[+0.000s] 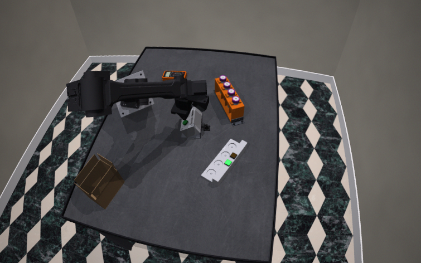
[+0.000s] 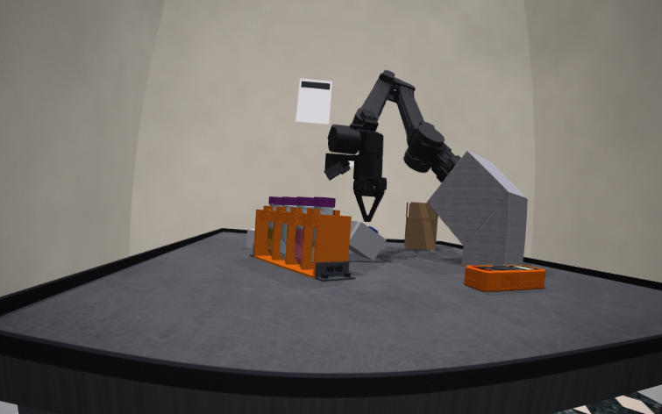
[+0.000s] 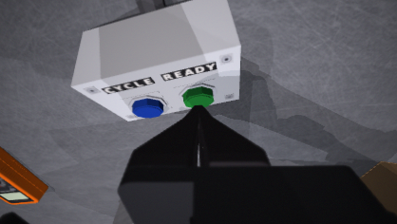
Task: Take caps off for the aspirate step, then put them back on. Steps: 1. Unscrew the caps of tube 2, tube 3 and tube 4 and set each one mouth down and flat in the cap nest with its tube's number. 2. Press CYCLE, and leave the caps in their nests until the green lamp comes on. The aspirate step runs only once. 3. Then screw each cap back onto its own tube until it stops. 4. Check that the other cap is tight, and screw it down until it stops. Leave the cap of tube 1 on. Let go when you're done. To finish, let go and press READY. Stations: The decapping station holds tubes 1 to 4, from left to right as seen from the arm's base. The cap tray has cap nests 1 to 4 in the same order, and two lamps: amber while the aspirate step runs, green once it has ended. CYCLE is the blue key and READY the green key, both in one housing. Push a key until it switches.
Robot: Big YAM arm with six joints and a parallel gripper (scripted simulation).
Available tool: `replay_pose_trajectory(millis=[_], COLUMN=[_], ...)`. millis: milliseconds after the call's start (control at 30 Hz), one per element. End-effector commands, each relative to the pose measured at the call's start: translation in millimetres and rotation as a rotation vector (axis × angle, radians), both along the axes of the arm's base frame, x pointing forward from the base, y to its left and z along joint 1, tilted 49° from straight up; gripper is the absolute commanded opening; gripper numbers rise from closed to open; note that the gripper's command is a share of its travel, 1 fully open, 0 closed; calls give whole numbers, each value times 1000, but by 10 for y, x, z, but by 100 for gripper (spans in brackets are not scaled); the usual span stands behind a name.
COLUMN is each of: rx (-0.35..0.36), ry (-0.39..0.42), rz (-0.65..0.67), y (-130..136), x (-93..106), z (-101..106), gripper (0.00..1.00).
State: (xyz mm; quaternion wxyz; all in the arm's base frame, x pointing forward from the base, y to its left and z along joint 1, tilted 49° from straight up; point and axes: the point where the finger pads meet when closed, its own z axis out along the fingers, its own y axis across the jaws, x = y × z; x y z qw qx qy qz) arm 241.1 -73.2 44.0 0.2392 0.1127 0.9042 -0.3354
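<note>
Four purple-rimmed white round caps [image 1: 231,91] [image 2: 302,201] sit on the tubes in the orange decapping station [image 1: 237,112] [image 2: 332,239].
The black parallel gripper [image 2: 368,218] [image 3: 198,112], fingers together and holding nothing, points at the round green READY key [image 1: 185,122] [image 3: 198,97]; the rectangular green lamp [image 1: 227,162] glows on the white cap tray [image 1: 209,176].
</note>
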Motion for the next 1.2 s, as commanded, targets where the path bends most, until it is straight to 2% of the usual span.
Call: replay_pose_trajectory(millis=[0,100,1167], rx=[-12,-10,-10], ry=[24,4,8], rz=[25,40,27], y=[-32,9,-38], x=[6,36,-8], z=[-54,-13,-20], gripper=[0,0,0])
